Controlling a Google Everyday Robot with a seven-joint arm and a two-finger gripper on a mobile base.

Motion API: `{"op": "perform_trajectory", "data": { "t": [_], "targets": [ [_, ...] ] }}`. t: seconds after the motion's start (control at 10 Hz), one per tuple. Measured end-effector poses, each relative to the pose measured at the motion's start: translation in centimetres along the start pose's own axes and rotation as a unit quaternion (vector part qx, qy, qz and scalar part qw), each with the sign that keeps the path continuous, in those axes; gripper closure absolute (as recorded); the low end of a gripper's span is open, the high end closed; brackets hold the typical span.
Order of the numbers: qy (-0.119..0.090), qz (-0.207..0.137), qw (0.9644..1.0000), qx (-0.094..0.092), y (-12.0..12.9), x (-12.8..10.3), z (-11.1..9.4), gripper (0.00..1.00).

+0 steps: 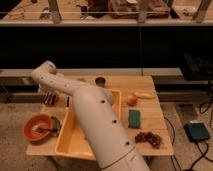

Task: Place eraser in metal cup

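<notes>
Light wooden table point(161, 119) on speckled beige floor point(12, 150), dark shelving point(100, 47) behind, grey ledge point(160, 73) along its foot

Arm: a white arm point(97, 127) is stretching from the near edge across the wooden table point(151, 112) toward its far-left corner.
Gripper: the gripper point(48, 96) is hanging below the wrist at the table's left edge, just left of the marker point(67, 101).
Metal cup: the metal cup point(100, 80) is standing upright at the far edge, just beyond the yellow tub point(75, 142) and well apart from the gripper.
Yellow tub: it is sitting mid-table, partly covered by the arm.
Red bowl: the red bowl point(37, 127) is sitting at the near-left corner.
Right side: an orange point(131, 99), a banana point(144, 94), a green pad point(134, 118) and a dark cluster point(148, 138) are lying there.
</notes>
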Motion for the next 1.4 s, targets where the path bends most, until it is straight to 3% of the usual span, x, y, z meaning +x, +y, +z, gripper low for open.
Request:
{"op": "perform_trajectory", "data": {
  "t": [0.5,1.1,1.4],
  "targets": [
    [0.010,-0.005,0.9999,0.001,-0.6,-0.1,0.5,0.31],
    [0.011,-0.014,0.9997,-0.018,-1.1,-1.5,2.4,0.33],
    [0.012,-0.005,0.9996,-0.026,-0.1,-1.7,2.7,0.62]
  ]
}}
